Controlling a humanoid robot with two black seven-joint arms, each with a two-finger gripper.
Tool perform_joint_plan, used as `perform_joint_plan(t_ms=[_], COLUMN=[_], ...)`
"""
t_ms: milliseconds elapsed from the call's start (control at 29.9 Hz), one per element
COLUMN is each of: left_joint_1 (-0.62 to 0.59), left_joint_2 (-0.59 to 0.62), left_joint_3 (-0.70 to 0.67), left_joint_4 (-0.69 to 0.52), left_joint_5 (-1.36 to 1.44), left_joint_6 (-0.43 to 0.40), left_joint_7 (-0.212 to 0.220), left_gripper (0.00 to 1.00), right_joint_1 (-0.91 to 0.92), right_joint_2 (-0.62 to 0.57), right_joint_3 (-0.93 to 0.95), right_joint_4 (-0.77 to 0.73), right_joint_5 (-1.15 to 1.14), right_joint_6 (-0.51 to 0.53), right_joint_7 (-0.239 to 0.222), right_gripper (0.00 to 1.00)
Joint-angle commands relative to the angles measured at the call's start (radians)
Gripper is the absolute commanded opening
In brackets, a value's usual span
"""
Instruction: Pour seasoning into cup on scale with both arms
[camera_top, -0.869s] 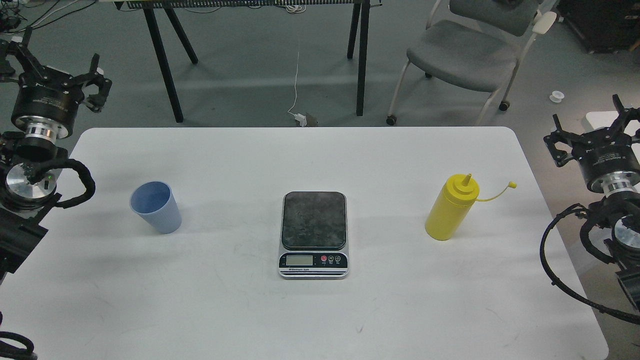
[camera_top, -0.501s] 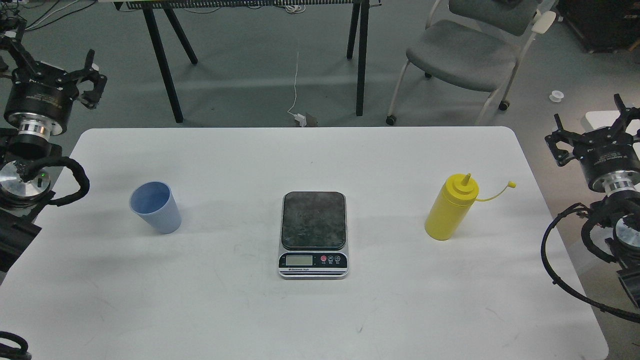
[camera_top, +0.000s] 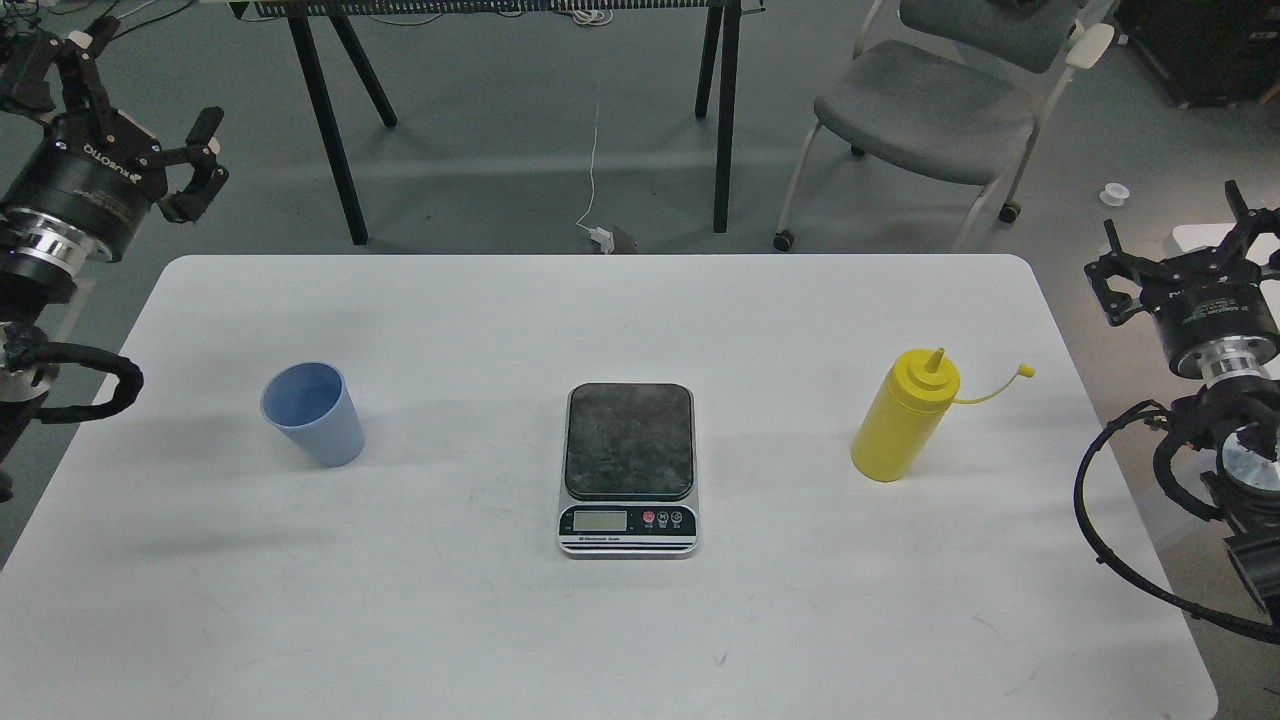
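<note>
White counter (camera_top: 600, 640) carries all three items, none touched yet: blue cup (camera_top: 313, 414) at 9 o'clock from the scale (camera_top: 628, 468), upright, mouth open; yellow bottle (camera_top: 904, 415) at 3 o'clock from the scale, upright, cap off the nozzle and dangling on its tether toward 3 o'clock. Scale platform is bare. Left hand (camera_top: 125, 125) hangs off the counter's far-left corner, at roughly 11 o'clock from the cup, fingers spread, holding nothing. Right hand (camera_top: 1185, 260) sits past the right edge, at 2 o'clock from the bottle, fingers also spread and empty. My read: step in hand is the reach, left to cup, right staying put. Suggest taking the cup from the side around mid-wall; it's tapered and ribbed, likely light, so a hard squeeze could deform or pop it. Set it centred on the platform. Grip the bottle low on the body, away from the tether, with a gentle hold, as it's probably a soft squeeze type.
</note>
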Motion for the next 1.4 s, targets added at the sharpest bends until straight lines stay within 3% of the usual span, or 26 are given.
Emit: perform_joint_plan(t_ms=[0, 234, 535, 702, 1102, 1370], left_joint_1=[0.013, 0.019, 0.031, 0.034, 0.031, 0.019], left_joint_2=[0.081, 0.202, 0.263, 0.250, 0.193, 0.013], left_joint_3=[0.000, 0.014, 0.173, 0.238, 0.365, 0.448], left_joint_4=[-0.103, -0.263, -0.317, -0.268, -0.110, 0.060], left_joint_5=[0.212, 0.540, 1.151, 1.383, 1.480, 1.504], left_joint_6=[0.001, 0.014, 0.323, 0.435, 0.495, 0.521], left_joint_7=[-0.015, -0.014, -0.015, -0.014, -0.014, -0.015], left_gripper=[0.95, 0.93, 0.93, 0.93, 0.93, 0.93], right_joint_1=[-0.010, -0.033, -0.044, -0.067, -0.079, -0.089], right_joint_2=[-0.008, -0.025, -0.031, -0.060, -0.062, -0.063], right_joint_3=[0.012, 0.013, 0.024, 0.056, 0.067, 0.068], right_joint_4=[0.004, 0.010, 0.013, 0.068, 0.080, 0.080], right_joint_5=[0.000, 0.002, 0.002, 0.002, 0.002, 0.002], right_joint_6=[0.000, 0.000, 0.000, 0.000, 0.000, 0.000], right_joint_7=[0.000, 0.000, 0.003, 0.006, 0.006, 0.006], right_gripper=[1.00, 1.00, 1.00, 1.00, 1.00, 1.00])
